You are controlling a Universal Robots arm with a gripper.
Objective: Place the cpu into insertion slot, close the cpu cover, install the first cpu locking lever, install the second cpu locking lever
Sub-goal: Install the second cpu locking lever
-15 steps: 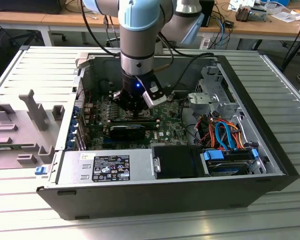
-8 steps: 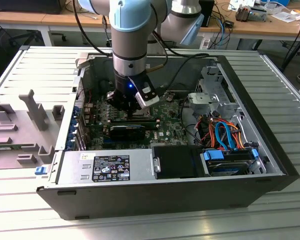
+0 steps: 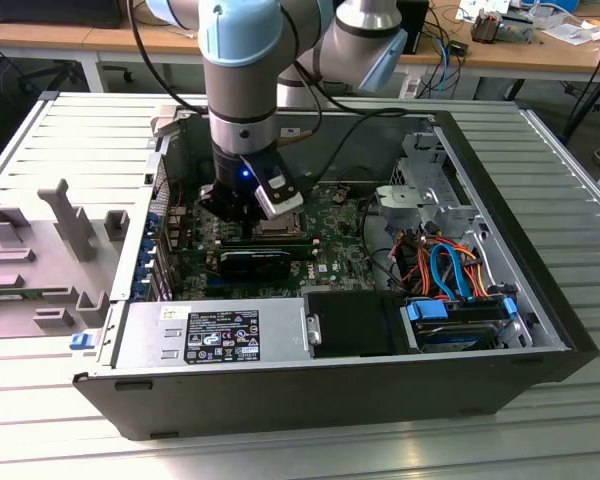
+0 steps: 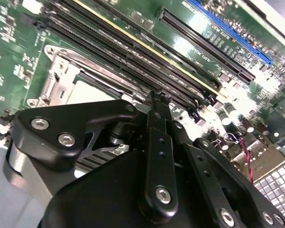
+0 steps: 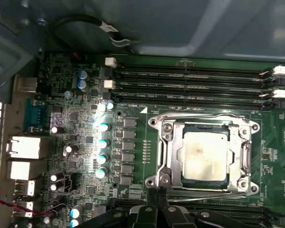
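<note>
Overhead-ish, the exterior view shows an open PC case point(image 3: 540, 330) lying on its side on a ribbed metal desk point(image 3: 60, 140), with a grey-and-blue robot arm point(image 3: 242, 70) reaching straight down into it. Inside the case, a green motherboard point(image 3: 330, 215) lies directly under the arm's tip; a power supply box point(image 3: 215, 332) and a drive bay w/ blue and orange cables point(image 3: 450, 270) sit nearer the camera, apart from the tip.

Jaws point(image 5: 157, 202): black, pressed together into one narrow tip, nothing between them. In the first wrist view the tip sits right at the edge of the socket, at or just above a corner of the frame; contact can't be told. In the second wrist view the same closed fingers point(image 4: 157, 137) rise over the board, w/ long memory slots point(image 4: 133, 52) running just beyond the tip.

Insertion slot point(image 5: 204, 154): square, silvery rim, just ahead of the jaws. Cpu cover point(image 5: 243, 152), a thin metal frame, lies flat down over it. Thru the cover's window shows the cpu point(image 5: 204, 153), silvery-grey top w/ a faint smudge, seated in the slot. A thin metal lever point(image 5: 199, 116) runs along the socket's far side from the jaws; whether latched can't be told.
</note>
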